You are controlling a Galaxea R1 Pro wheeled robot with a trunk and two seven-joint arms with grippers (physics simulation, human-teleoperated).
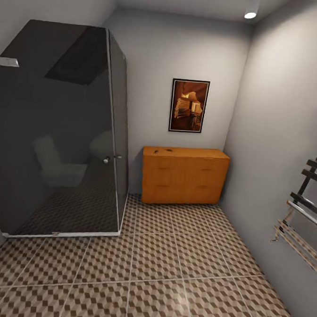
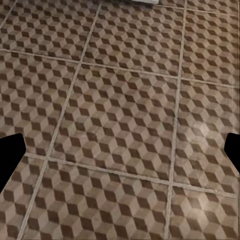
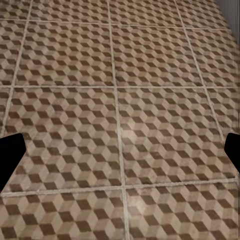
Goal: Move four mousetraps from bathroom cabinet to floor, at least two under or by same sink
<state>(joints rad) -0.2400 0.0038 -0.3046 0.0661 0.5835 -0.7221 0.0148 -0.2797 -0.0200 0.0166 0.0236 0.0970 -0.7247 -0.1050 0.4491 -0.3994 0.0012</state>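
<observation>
The orange-brown cabinet stands against the far wall under a framed picture, its drawers shut. Two small dark specks on its flat top, near the left end, look like mousetraps; they are too small to make out in detail. The cube-patterned bathroom floor stretches from me to the cabinet. My left gripper hangs open over bare tiles, its black fingertips at the picture's edges. My right gripper is likewise open above the tiles with nothing between its fingers. The sink is out of view.
A dark glass shower cabin fills the left side, its white base rail reaching onto the floor. A towel rail juts from the right wall. A broad strip of tiles between them leads to the cabinet.
</observation>
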